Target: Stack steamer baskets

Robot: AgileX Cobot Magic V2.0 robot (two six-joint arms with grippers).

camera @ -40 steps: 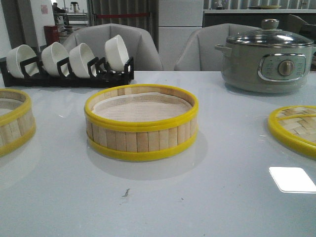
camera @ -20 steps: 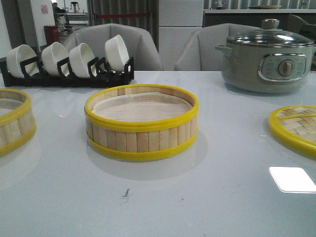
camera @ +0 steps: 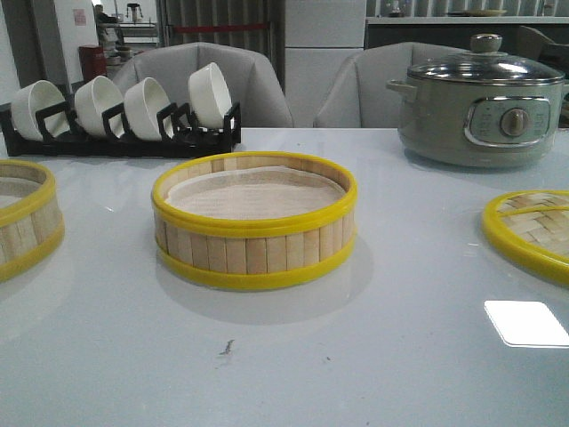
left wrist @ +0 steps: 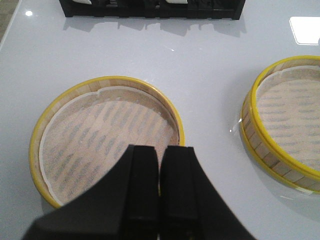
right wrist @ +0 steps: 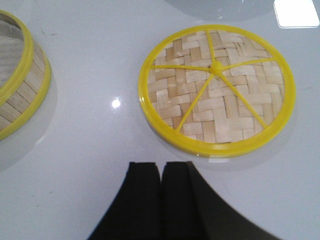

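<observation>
Two steamer baskets stand on the white table: one in the middle (camera: 254, 222) and one at the left edge (camera: 22, 218), both bamboo rings with yellow rims and a pale liner. The woven yellow-rimmed lid (camera: 533, 231) lies flat at the right. My left gripper (left wrist: 160, 147) is shut with nothing in it, hovering over the near rim of the left basket (left wrist: 95, 135); the middle basket (left wrist: 287, 120) lies beside it. My right gripper (right wrist: 161, 164) is shut and empty, just short of the lid (right wrist: 217, 82). Neither gripper shows in the front view.
A grey-green electric pot (camera: 480, 98) with a glass lid stands at the back right. A black rack of white bowls (camera: 124, 111) runs along the back left. Grey chairs stand behind the table.
</observation>
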